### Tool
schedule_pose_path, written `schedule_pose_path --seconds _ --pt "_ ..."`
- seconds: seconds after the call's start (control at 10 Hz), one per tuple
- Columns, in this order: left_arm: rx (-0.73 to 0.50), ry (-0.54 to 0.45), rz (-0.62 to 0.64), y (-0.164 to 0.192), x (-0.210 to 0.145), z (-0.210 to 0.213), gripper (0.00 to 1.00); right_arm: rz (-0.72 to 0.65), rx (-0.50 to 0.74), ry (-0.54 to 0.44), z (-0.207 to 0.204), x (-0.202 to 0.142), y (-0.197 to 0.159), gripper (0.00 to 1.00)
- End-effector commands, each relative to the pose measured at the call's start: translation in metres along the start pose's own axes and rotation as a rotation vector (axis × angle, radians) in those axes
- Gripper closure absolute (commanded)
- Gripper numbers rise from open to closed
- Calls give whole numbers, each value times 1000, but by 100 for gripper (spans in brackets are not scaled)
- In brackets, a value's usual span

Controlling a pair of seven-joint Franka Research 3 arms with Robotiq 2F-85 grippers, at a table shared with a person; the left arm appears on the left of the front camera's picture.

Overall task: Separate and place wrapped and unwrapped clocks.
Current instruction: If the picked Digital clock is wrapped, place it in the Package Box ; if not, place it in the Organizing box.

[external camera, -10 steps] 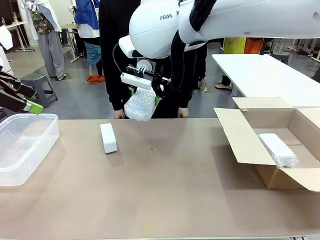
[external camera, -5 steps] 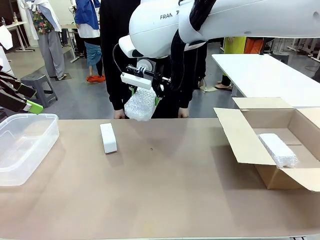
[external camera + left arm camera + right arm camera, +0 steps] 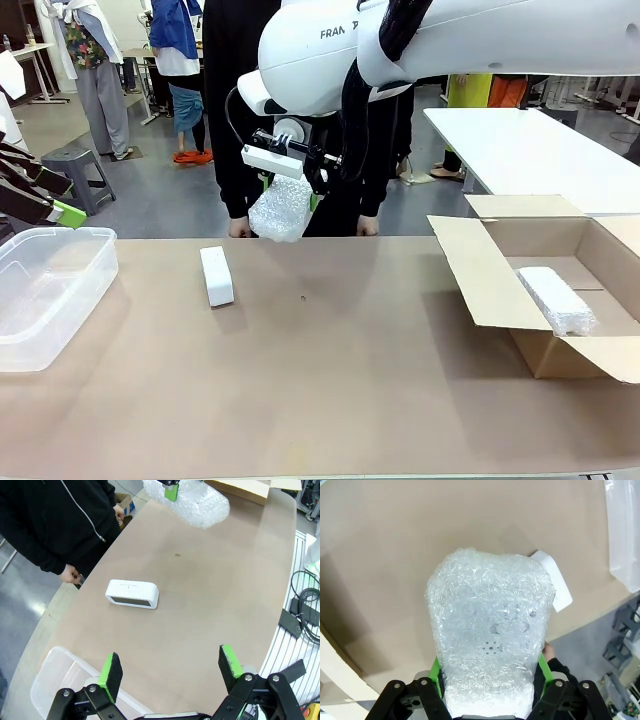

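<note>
My right gripper (image 3: 298,190) hangs above the table's far middle, shut on a bubble-wrapped clock (image 3: 279,211) that dangles below it; in the right wrist view the bundle (image 3: 490,630) sits between the green pads (image 3: 435,672). An unwrapped white clock (image 3: 216,275) lies on the table left of centre, also seen as a white block (image 3: 132,594) in the left wrist view. A second wrapped clock (image 3: 556,298) lies inside the cardboard box (image 3: 480,270) at the right. My left gripper (image 3: 170,672) is open, high over the table's left end.
A clear plastic bin (image 3: 45,290) stands at the left edge of the table. A person in black (image 3: 240,120) stands at the far side behind the held bundle, hands near the table edge. The box's flaps stand open.
</note>
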State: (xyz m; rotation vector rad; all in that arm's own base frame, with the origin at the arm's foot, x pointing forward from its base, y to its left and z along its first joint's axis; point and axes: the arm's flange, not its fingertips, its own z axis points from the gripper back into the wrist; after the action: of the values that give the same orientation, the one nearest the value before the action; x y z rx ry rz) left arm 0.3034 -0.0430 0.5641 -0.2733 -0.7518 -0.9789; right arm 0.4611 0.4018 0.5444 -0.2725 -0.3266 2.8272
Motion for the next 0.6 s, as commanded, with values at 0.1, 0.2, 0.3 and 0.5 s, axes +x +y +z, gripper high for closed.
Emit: schedule_pose_path --seconds 0.1,0.2,0.3,0.5 --pt "-16 -10 0 1 -1 -1 0 -358 -91 117 33 10 19 20" --pt "-16 -10 0 1 -1 -1 0 -521 -120 165 58 13 43 20" --pt "-16 -10 0 1 -1 -1 0 -660 -145 181 74 14 67 20" --pt "-16 -10 0 1 -1 -1 0 -959 -230 218 91 10 122 20"
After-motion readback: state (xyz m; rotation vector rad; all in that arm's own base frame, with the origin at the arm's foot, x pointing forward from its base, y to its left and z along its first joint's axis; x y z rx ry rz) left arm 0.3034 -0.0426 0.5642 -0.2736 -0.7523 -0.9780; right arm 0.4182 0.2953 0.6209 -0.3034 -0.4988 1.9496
